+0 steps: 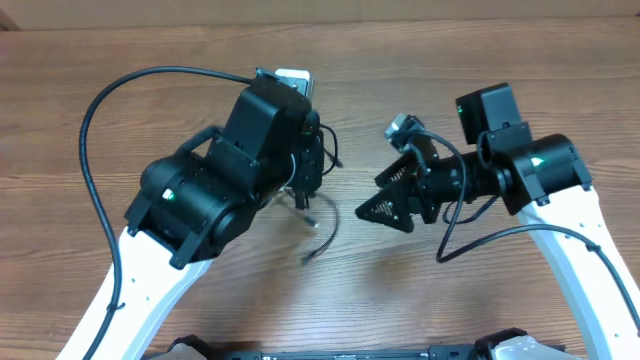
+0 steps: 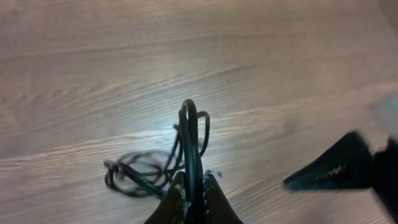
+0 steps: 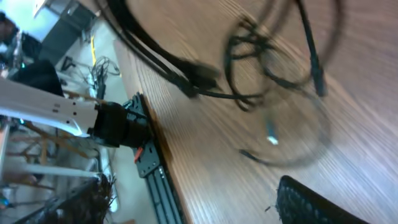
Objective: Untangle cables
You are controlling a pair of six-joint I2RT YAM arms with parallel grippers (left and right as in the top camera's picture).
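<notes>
- Wood-grain table [image 1: 520, 90] carries both arms, whose bases sit at its near edge.
- Left gripper [image 2: 194, 185] is pinched tight on the cables [image 2: 191, 124]; their loose loops hang above mid-table.
- Right gripper [image 1: 370, 197] is spread apart and empty, near those cables.

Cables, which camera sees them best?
The left wrist view: the cables stand looped and sharp, pinched in the left gripper, with more dangling below it. Overhead, the left arm hides all but a few strands. The right wrist view shows them blurred.
</notes>
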